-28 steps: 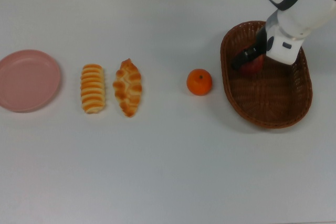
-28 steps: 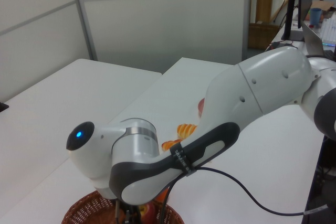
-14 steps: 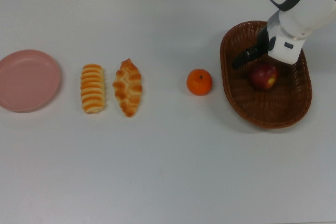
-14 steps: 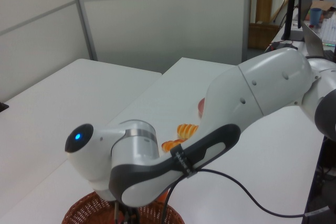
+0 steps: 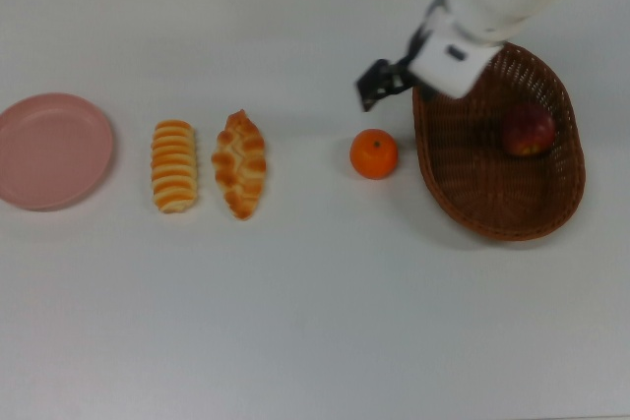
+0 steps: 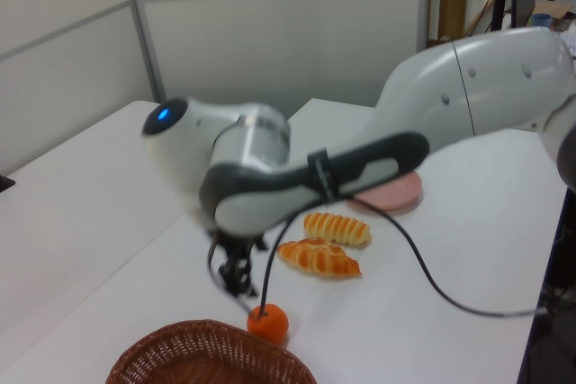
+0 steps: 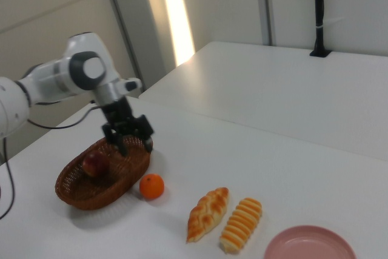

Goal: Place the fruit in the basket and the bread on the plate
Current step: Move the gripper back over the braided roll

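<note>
- the gripper (image 7: 131,134) hangs empty with its two fingers spread apart, above the tabletop (image 5: 315,322) just outside the basket's rim; in the top view it sits just above the orange, which suggests it is lining up for that fruit.
- the apple (image 5: 529,129) lies inside the basket (image 5: 492,215), toward the top view's right side, so half of the fruit job looks done.
- the orange (image 5: 374,153) rests on the tabletop just beside the basket's left rim in the top view, apart from the gripper and not yet gripped.
- the ridged roll (image 5: 173,165) and the braided pastry (image 5: 240,163) lie side by side, long axes parallel, between the orange and the plate in the top view; neither is on the plate.
- the pink plate (image 5: 51,150) sits bare at the top view's far left, well apart from the basket, waiting for the bread.
</note>
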{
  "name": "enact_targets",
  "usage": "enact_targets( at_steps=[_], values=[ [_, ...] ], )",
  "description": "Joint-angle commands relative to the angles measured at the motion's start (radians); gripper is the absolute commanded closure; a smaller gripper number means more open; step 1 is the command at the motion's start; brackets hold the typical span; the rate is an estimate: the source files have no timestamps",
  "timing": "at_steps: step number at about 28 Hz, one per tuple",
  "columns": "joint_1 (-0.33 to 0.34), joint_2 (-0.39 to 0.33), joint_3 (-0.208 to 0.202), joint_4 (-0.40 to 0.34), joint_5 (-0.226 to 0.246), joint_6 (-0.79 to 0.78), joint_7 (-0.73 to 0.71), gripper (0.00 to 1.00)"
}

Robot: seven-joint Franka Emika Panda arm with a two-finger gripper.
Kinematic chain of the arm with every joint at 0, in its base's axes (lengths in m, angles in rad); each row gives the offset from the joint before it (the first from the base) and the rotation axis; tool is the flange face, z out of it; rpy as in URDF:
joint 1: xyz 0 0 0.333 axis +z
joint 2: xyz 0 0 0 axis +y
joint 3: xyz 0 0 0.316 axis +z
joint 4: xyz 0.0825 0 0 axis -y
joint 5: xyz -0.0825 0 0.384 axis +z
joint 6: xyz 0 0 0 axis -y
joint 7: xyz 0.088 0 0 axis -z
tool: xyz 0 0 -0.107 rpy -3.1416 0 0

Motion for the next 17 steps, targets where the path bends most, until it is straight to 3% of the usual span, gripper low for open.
enact_targets(
  at_steps=[1, 8, 17],
  values=[
    [-0.073, 0.010, -0.041, -0.036, 0.011, -0.012, 0.003, 0.00],
    [-0.174, 0.083, -0.047, -0.044, -0.029, -0.009, -0.042, 0.00],
    [-0.194, 0.176, -0.045, -0.051, -0.098, 0.012, -0.049, 0.00]
  ],
)
